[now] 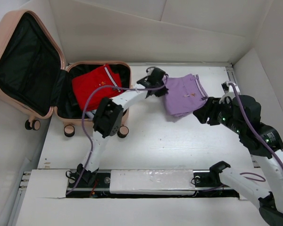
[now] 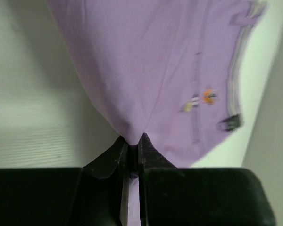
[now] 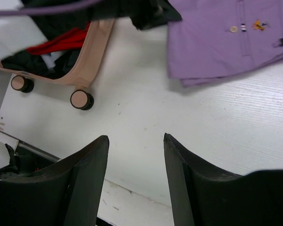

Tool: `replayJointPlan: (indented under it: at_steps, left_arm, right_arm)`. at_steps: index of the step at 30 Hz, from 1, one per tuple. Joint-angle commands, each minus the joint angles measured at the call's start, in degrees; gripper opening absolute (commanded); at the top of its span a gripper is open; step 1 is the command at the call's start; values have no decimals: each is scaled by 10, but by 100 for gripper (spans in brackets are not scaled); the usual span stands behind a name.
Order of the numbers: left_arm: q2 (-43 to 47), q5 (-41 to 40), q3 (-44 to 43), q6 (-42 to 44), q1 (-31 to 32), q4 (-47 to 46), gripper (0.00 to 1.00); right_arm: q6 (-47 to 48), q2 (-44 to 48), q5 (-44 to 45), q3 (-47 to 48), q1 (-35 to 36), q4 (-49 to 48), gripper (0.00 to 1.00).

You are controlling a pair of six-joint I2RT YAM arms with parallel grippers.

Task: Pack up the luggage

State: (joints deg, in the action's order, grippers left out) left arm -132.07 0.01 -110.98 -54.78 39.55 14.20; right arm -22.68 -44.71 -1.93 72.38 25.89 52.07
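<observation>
The luggage [image 1: 30, 66] lies open at ten o'clock on the worktop [image 1: 170, 141]. Its lid leans back against the wall at the far left, black lining showing. The base half lies flat at the lid's four o'clock. A red garment [image 1: 92, 84] lies folded inside that base half. Two of the case's wheels [image 3: 81, 100] rest on the worktop at its near edge.

A purple shirt [image 1: 184, 96] lies at three o'clock of the luggage, near it but apart. It has a small embroidered emblem and a striped hem.

The left arm [image 1: 125, 99] reaches across the front of the base half to the shirt's ten o'clock corner. Its jaws are together, clamped on a pinch of the purple cloth, which puckers to a point between them.

The right arm [image 1: 240, 120] hangs at the shirt's four o'clock. Its jaws stand apart above bare worktop, with nothing between them and touching nothing.
</observation>
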Motion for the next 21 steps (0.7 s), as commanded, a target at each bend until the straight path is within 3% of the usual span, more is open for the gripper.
replayJointPlan:
  at_steps: [1, 9, 12, 14, 16, 21]
  left_arm:
    - [145, 31, -56, 107, -68, 35, 0]
    - [275, 133, -16, 227, -292, 120, 0]
    - [294, 116, 26, 264, -386, 140, 0]
    - [300, 149, 72, 264, -459, 129, 0]
    - [308, 179, 147, 264, -496, 103, 0]
    - [341, 155, 253, 259, -556, 89, 0]
  right_arm:
    - [10, -10, 6, 26, -3, -36, 56]
    - [10, -34, -20, 20, -3, -72, 56]
    - [10, -39, -31, 20, -3, -80, 56]
    - [10, -39, -36, 14, -3, -85, 56]
    - [15, -44, -36, 14, -3, -85, 56]
    - [15, -44, -41, 20, -3, -85, 56]
